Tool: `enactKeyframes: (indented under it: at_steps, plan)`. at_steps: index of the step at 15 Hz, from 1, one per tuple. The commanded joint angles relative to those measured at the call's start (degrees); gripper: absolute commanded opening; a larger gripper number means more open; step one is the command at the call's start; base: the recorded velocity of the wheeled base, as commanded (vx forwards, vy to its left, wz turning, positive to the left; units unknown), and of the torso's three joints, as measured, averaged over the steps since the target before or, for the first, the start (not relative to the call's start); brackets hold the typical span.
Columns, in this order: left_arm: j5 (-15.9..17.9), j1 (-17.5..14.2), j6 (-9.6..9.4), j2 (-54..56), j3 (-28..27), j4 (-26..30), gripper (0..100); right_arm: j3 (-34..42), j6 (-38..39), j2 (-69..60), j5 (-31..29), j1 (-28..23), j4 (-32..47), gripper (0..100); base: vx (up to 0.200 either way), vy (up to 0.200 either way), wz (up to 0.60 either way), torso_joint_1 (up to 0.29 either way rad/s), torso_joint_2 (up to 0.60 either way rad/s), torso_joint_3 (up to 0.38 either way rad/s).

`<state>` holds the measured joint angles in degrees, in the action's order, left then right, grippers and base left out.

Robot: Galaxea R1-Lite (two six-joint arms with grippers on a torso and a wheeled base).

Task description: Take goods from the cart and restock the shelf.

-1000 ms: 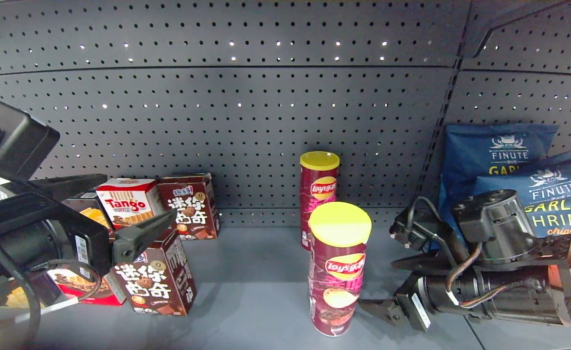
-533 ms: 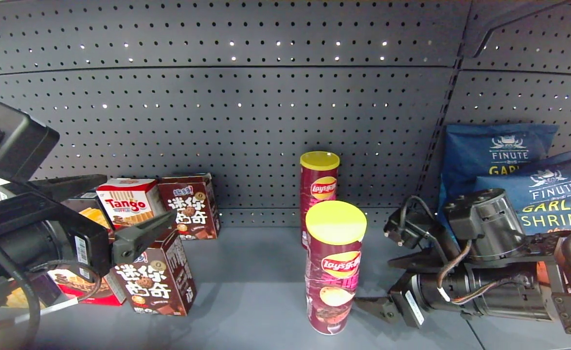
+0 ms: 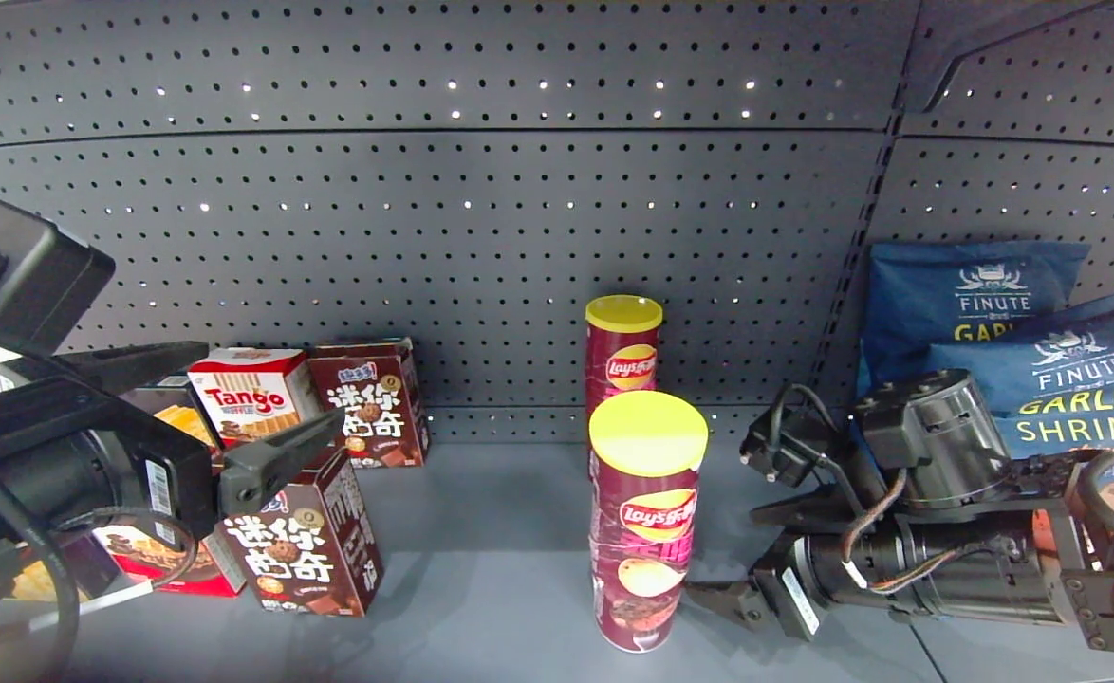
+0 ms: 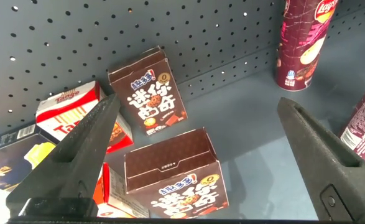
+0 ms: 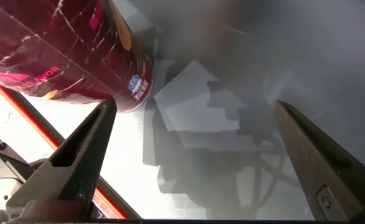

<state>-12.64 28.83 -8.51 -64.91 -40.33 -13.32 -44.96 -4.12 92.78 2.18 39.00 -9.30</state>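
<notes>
Head cam is looking fwd & down at the shelf (image 3: 510,531) from the front, mid range, facing the pegboard back wall (image 3: 481,209). Left wrist cam is hovering close over the chocolate biscuit boxes (image 4: 170,177), angled twd the back wall; it's sharing those boxes and the rear chip can (image 4: 300,43) w/ the head view. Right wrist cam is sitting v. low over the shelf deck, looking past the base of the front chip can (image 5: 64,56), which the head view is also showing.

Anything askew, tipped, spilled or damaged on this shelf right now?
Nothing is spilled or damaged. The front chip can and rear chip can stand upright. Only the front brown cookie box looks slightly off: it sits turned at an angle compared with the boxes behind it.
</notes>
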Motion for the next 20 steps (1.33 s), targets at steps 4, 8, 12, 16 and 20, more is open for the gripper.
enactKeyframes:
  at_steps: [4,8,12,16,20]
  plan:
    - [0.0,0.0,-0.02,0.0,0.0,0.0,100,0.2,0.0,-0.8,0.0,-0.2,0.0,100,0.000,0.000,0.00,0.000,0.00,0.000]
    - [0.0,-0.5,0.34,0.3,0.2,0.0,100,0.4,0.0,-0.7,0.0,-0.2,0.0,100,0.000,0.000,0.00,0.000,0.00,0.000]
    - [-0.1,-0.5,0.42,2.2,-0.5,-0.2,100,0.7,0.5,-8.3,-0.8,-1.6,-0.1,100,0.000,0.000,0.00,0.000,0.00,0.000]
    - [-0.9,-0.7,0.16,13.1,3.9,-3.5,100,4.4,2.8,-26.6,-4.9,-9.6,0.0,100,0.000,0.000,0.00,0.000,0.00,0.000]
    - [-5.9,-0.9,-0.10,23.7,16.4,-3.3,100,16.0,2.9,-45.4,-4.9,-27.2,0.1,100,0.000,0.000,0.00,0.000,0.00,0.000]
